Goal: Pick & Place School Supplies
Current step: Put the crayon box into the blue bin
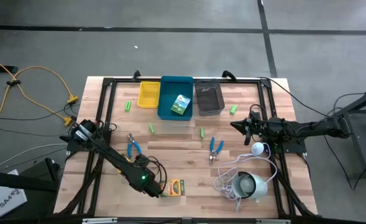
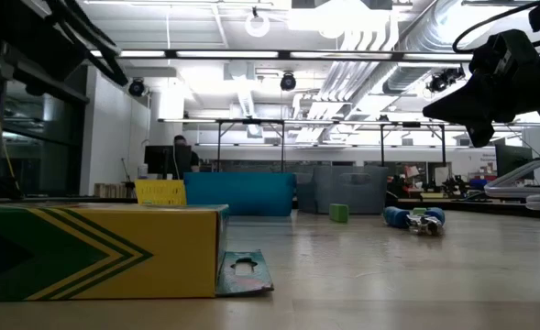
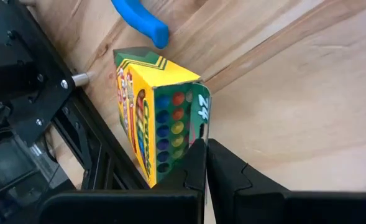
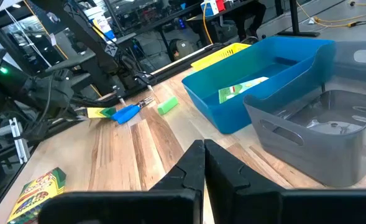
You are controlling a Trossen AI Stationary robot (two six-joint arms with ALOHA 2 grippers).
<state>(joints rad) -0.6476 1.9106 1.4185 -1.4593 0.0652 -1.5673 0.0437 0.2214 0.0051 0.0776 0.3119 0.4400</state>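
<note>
One yellow-green crayon box [image 1: 175, 186] lies on its side near the table's front edge; it also shows in the low view [image 2: 95, 252]. Its open end flap [image 2: 244, 273] rests on the wood. My left gripper [image 3: 205, 152] is shut, its tips at a second crayon box's flap end. A small green-and-white box [image 1: 181, 104] lies in the blue bin [image 1: 168, 93]. Two blue-handled pliers [image 1: 133, 147] [image 1: 215, 148] and several green pieces [image 1: 151, 129] lie on the table. My right gripper [image 4: 204, 149] is shut and empty, above the table's right side. My left gripper's shut fingertips [image 3: 198, 155] stand right at the corner of that second box's flap end [image 3: 201, 121], slanting down from the table's left. I cannot tell whether they touch the box. The box lies on the table.
A yellow bin [image 1: 148, 93] and a grey bin [image 1: 209, 98] flank the blue bin at the far edge. A round white device with a coiled cord [image 1: 248, 185] lies at the front right. Black frame rails [image 1: 96, 155] run along the table's sides.
</note>
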